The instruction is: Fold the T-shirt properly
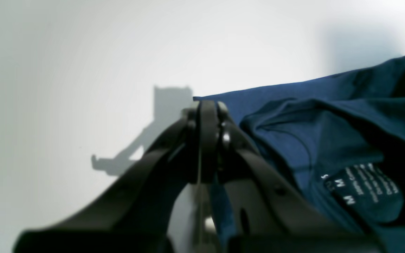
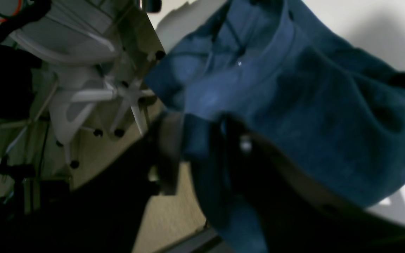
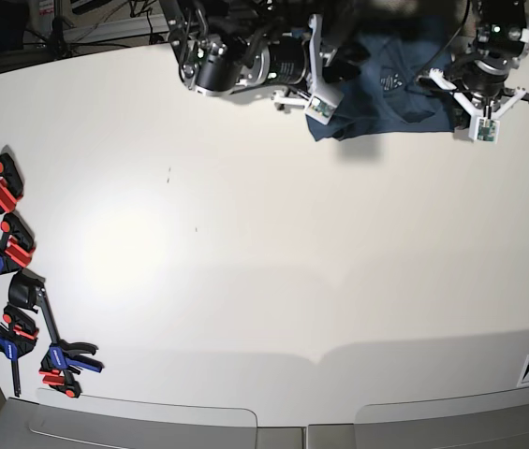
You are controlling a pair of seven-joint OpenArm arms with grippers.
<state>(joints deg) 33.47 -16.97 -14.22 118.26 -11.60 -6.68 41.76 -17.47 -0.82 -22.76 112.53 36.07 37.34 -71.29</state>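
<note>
- The T-shirt, dark navy blue, lies bunched at the far edge of the white table, between the two arms in the base view.
- The white printed neck label faces up in the left wrist view, inside a crumpled fold of fabric.
- Left gripper: jaws fully closed, pads pressed together. A narrow strip of blue fabric shows below the pads, but whether it is pinched between them cannot be told. The tips sit just beside the shirt's edge, above bare table.
- Right gripper: jaws partly apart, with a fold of the shirt running between them. The view is blurred, so a firm grip on the cloth cannot be confirmed.
- In the right wrist view, the shirt hangs off the table edge, with a white swivel chair and floor visible beyond.
- Blue and red clamps lie along the left edge of the table, well apart from the shirt.
</note>
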